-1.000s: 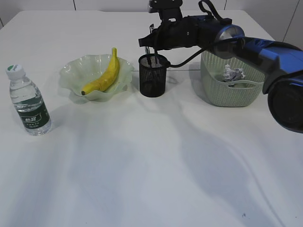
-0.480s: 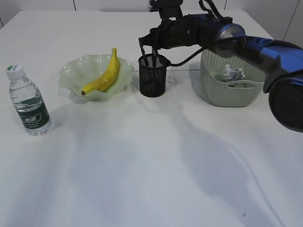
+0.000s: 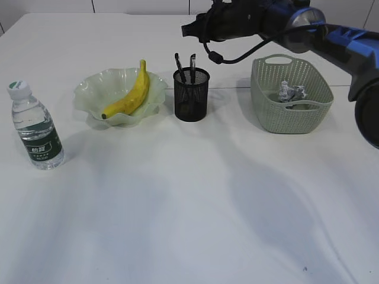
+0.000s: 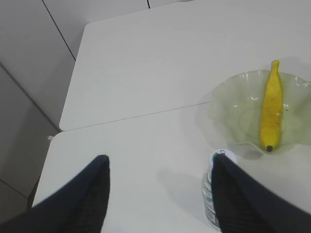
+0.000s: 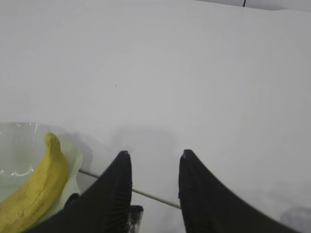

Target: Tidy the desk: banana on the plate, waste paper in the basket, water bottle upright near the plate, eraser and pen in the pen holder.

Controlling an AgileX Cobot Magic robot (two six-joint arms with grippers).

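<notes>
White desk [image 3: 177, 207] carries everything. Yellow banana [image 3: 129, 94] lies in the pale green plate [image 3: 89, 89]; the bottle [image 3: 34, 127] stands upright left of it. Two pens [image 3: 192, 65] stick from the black mesh holder [image 3: 190, 97]; crumpled paper [image 3: 291, 92] sits in the basket [image 3: 290, 118]. Right claw [image 5: 154, 184] spread, empty, above the holder; left claw [image 4: 160, 189] spread, empty.

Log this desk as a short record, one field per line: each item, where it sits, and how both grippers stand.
banana: lying in the plate
bottle: upright, left of the plate, apart from it
pen holder: right of the plate, two pens sticking out
eraser: not visible
basket: far right, crumpled paper inside
left gripper: open, empty, short of the bottle
right gripper: open, empty, raised above the pen holder
</notes>
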